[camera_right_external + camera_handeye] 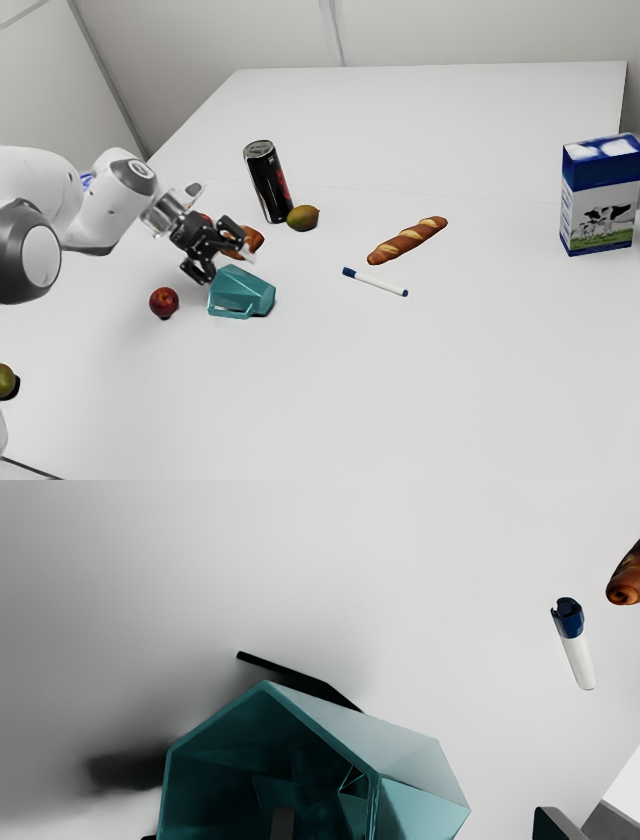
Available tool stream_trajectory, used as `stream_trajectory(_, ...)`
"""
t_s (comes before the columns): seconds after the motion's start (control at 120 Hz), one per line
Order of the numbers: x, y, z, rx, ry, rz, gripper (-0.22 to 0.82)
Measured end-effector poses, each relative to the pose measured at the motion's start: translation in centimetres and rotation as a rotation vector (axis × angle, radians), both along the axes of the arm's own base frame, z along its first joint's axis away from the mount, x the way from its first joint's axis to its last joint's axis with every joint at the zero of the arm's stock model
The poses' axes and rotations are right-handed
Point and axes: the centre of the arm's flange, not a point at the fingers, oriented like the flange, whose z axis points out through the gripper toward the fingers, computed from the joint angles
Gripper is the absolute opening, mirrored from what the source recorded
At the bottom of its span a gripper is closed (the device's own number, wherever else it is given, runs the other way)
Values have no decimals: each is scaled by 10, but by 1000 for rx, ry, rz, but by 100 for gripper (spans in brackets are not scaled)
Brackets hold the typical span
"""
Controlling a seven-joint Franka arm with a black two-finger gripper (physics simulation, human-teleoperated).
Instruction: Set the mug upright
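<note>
Landmark: a teal, faceted, glossy mug (243,290), lying on its side on the white table (480,380), mouth toward the hand's camera, handle on the side nearest the exterior camera. Not upright.

Exterior view, left to right. At the edge, well apart from the mug, a round green fruit (6,381), partly cut off. Next, the white, jointed robot arm (110,200), reaching toward the mug. A small, round, red apple (164,302) sits near the mug, on its left. The black two-finger gripper (221,263) is right by the mug; its fingers stand wide apart, gripping nothing. In the wrist view one finger (283,825) overlaps the mug's mouth, the other lies out past its wall; contact cannot be told. Behind the mug, a brown bread piece (242,240), partly hidden. Farther behind, a tall black can (267,182), leaning in the view, and a green-orange oval fruit (303,217) beside it. Right of the mug, a white marker with blue cap (375,282); beyond it, a long browned bread stick (408,240). Well apart at far right, a blue-and-white milk carton (600,200), upright, cows printed on it.
</note>
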Motion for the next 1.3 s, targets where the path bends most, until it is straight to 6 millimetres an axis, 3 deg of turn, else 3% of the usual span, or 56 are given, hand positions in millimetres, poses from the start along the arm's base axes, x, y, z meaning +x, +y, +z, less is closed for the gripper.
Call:
stream_trajectory(0.083, 1, -1, 0, -1, -2, 1, 23)
stream_trajectory(0.158, 2, -2, 1, 0, -6, 1, 8)
stream_trajectory(0.35, 9, -15, 6, 2, -29, -7, -8)
stream_trajectory(0.675, 16, -31, 33, 51, -64, -25, -16)
stream_trajectory(0.8, 16, -48, 58, 140, -88, -99, -17)
stream_trajectory(1.017, 14, -99, 107, 398, -139, -299, -18)
stream_trajectory(1.3, 18, -133, 114, 715, -189, -463, -18)
